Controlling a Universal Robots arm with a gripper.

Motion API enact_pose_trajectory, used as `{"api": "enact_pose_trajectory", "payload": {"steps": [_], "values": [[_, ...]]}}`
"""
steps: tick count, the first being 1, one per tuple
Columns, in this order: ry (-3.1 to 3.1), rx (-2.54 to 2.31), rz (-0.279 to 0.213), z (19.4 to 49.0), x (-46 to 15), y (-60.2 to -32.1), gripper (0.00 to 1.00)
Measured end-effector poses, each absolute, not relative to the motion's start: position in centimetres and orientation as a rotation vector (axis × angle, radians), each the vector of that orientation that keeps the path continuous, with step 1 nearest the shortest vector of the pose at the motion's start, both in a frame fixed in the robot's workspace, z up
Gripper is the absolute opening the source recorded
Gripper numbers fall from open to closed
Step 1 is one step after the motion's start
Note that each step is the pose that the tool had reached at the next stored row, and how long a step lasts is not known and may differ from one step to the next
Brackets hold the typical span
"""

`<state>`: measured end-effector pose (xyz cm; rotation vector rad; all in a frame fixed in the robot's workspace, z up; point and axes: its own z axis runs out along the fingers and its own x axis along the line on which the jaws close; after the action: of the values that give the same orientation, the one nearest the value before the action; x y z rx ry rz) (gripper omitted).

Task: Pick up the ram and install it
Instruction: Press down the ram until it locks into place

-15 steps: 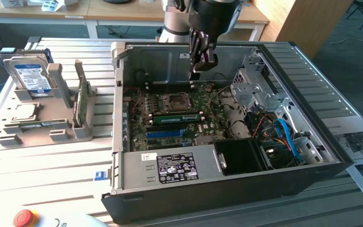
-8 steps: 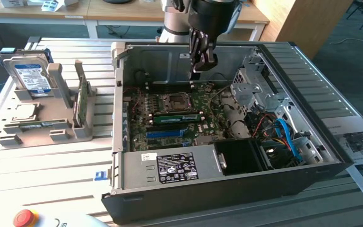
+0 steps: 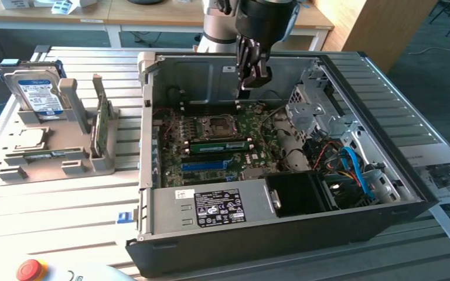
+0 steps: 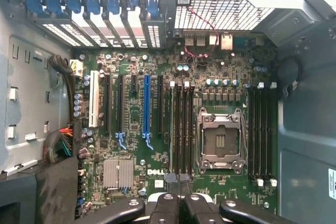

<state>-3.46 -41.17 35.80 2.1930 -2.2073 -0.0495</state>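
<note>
Your pincer (image 3: 250, 85) hangs upper-middle in the exterior view, fingers pressed together on nothing, above the motherboard (image 3: 264, 137). The ram (image 3: 218, 146) sits slotted mid-frame.

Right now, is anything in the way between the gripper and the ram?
Nothing visible. The shut gripper hangs in open air above the ram, which already stands slotted into the motherboard beside the CPU socket.

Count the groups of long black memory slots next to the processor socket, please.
2. One group lies between the processor socket and the blue slot; the other group lies on the socket's opposite side, toward the bare case wall. None seems hidden.
</note>
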Motion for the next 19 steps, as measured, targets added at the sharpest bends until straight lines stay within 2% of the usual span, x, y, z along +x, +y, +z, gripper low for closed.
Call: {"api": "enact_pose_trajectory", "payload": {"steps": [19], "values": [[-2.199,2.198,-0.053,35.8,0.9,-41.9,0.11]]}}
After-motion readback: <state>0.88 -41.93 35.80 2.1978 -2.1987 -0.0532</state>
